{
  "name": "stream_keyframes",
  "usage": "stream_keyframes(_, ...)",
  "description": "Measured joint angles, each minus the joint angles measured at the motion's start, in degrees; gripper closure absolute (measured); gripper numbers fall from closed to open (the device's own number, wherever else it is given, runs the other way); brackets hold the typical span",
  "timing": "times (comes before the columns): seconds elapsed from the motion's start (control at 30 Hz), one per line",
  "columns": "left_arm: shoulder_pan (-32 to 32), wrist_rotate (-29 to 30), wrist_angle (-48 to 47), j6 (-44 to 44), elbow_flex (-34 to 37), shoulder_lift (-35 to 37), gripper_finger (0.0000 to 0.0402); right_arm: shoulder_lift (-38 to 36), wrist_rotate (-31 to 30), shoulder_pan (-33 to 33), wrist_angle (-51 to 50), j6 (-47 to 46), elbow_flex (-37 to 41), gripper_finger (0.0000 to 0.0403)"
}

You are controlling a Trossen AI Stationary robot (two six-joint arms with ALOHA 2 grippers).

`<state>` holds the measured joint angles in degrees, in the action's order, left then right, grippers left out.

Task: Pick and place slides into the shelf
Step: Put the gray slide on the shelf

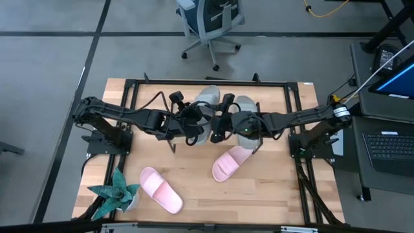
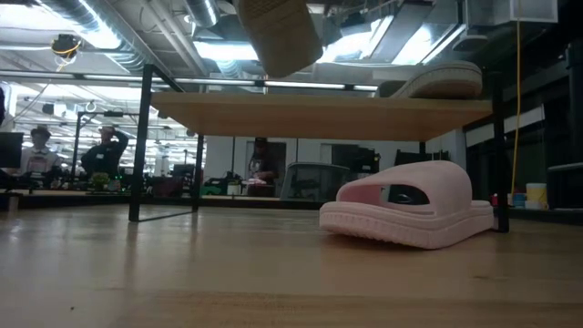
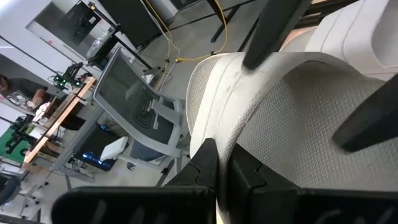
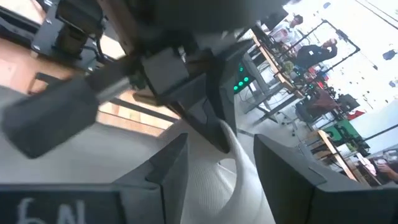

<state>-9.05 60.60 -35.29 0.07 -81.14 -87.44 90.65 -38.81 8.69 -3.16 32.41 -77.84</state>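
My left gripper (image 1: 196, 120) is shut on a grey-green slide (image 1: 207, 98), held up high above the shelf board (image 2: 319, 117); its end shows at the top of the low view (image 2: 278, 32). My right gripper (image 1: 220, 123) is open, with its fingers (image 4: 166, 163) on either side of that slide's strap (image 4: 239, 163); I cannot tell whether they touch it. The second grey-green slide (image 2: 446, 80) lies sole down on the shelf board. One pale pink slide (image 2: 410, 205) lies on the table by the shelf, another (image 1: 160, 189) near the front edge. My left gripper pinches the edge of the grey-green slide's strap (image 3: 214, 134) between its two fingers. The fingers come nearly level from the table's left. The slide is lifted clear of the shelf and the table.
A teal star-shaped plant (image 1: 116, 193) stands at the table's near left corner. The shelf's thin black end frames (image 2: 146, 146) rise from the table. An office chair (image 1: 210, 22) stands on the floor beyond the far edge. People stand in the room behind.
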Motion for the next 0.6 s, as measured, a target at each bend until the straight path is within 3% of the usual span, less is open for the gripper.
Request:
stream_keyframes(0.4, -0.1, -0.1, 0.0, 0.1, 0.0, 0.0, 0.0399, -0.3, -2.5, -1.3, -1.7, 0.9, 0.0, 0.0224)
stream_keyframes(0.6, -0.1, 0.0, -0.1, 0.1, 0.0, 0.0, 0.0399, -0.3, -2.5, -2.0, -1.9, 0.8, 0.0, 0.0258)
